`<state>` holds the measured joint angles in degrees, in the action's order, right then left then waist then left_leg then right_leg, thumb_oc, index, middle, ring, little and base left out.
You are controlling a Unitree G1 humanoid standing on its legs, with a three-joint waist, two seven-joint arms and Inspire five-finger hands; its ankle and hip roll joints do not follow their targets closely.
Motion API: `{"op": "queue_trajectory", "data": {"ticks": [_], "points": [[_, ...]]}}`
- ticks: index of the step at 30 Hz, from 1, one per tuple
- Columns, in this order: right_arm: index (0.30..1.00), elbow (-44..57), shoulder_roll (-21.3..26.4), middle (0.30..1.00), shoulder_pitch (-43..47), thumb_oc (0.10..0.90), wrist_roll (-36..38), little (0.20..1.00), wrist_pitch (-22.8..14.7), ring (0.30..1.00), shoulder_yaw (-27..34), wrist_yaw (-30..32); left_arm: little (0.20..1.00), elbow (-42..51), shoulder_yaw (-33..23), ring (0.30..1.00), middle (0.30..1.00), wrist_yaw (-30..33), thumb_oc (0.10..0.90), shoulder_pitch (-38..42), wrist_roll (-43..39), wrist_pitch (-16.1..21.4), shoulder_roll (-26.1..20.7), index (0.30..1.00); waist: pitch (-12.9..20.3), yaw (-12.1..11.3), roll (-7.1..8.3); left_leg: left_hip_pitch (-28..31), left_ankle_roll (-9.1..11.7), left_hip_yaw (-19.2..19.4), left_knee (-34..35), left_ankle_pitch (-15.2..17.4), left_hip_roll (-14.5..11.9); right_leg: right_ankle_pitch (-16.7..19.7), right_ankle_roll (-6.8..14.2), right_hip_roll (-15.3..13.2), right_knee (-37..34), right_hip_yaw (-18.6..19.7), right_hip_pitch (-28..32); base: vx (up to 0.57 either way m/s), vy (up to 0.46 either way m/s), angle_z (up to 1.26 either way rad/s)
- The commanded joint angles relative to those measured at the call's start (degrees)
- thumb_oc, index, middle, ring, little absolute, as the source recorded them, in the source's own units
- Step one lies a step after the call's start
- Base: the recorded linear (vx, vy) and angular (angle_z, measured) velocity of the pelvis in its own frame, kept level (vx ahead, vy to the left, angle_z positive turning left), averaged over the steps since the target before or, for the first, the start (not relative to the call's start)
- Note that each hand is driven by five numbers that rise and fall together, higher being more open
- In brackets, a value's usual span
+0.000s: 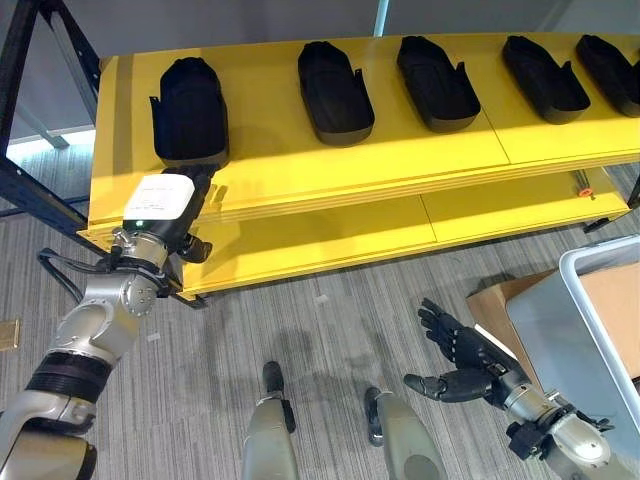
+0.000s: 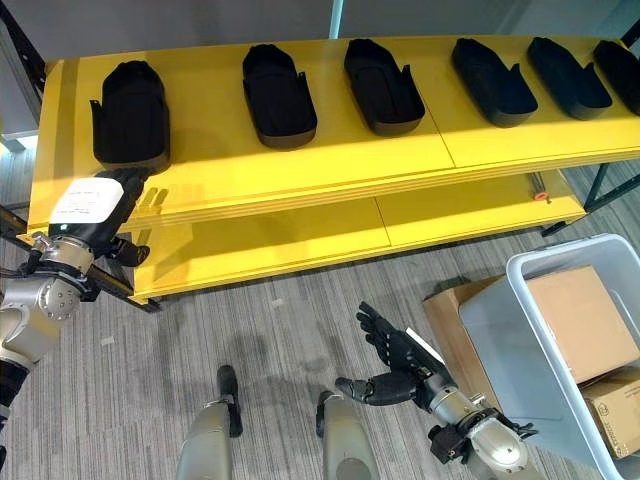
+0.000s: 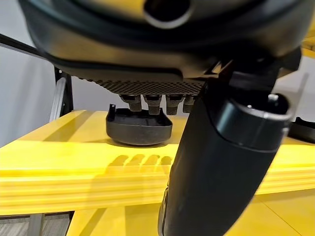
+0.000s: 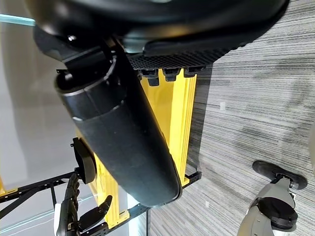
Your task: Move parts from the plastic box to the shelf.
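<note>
Several black moulded parts lie in a row on the top board of the yellow shelf. The leftmost part sits near the shelf's left end. My left hand is at the shelf's front edge just before that part, open, its fingers straight and pointing at the part without holding it. Well above the floor to the right, my right hand is open and empty, beside the grey plastic box.
Inside the plastic box lie cardboard boxes, and a flat cardboard sheet is beside it on the floor. A lower yellow board carries a small orange item at its right end. Dark frame legs stand at the shelf's left.
</note>
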<state>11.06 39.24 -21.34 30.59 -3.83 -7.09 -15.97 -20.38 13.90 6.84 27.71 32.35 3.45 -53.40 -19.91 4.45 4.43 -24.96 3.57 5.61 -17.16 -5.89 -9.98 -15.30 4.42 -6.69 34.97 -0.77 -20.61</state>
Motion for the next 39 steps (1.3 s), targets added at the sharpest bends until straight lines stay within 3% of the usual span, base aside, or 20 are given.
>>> {"op": "queue_trajectory", "data": {"ticks": [1, 39], "points": [[1.0, 3.7, 1.0, 1.0, 0.5, 0.9, 2.9, 1.0, -5.6, 1.0, 2.6, -0.7, 1.0, -0.3, 0.7, 1.0, 1.0, 3.6, 0.9, 8.1, 0.8, 0.4, -3.1, 1.0, 4.3, 1.5, -0.35, 0.7, 0.9, -0.9, -6.3, 7.3, -2.4, 5.7, 0.1, -2.3, -7.1, -0.4, 0.6, 0.0, 0.0, 0.0], [1.0, 4.0, 3.0, 1.0, -0.1, 0.9, 4.1, 1.0, -6.4, 1.0, 2.9, -1.3, 1.0, -8.7, 7.9, 1.0, 1.0, 3.5, 0.9, 16.4, -0.7, 0.5, -4.0, 1.0, 1.8, 2.3, 0.18, -2.2, 0.7, -0.6, -9.0, 7.7, -2.4, 6.0, 0.0, -2.6, -5.1, 0.4, -2.7, 0.0, 0.0, 0.0]]}}
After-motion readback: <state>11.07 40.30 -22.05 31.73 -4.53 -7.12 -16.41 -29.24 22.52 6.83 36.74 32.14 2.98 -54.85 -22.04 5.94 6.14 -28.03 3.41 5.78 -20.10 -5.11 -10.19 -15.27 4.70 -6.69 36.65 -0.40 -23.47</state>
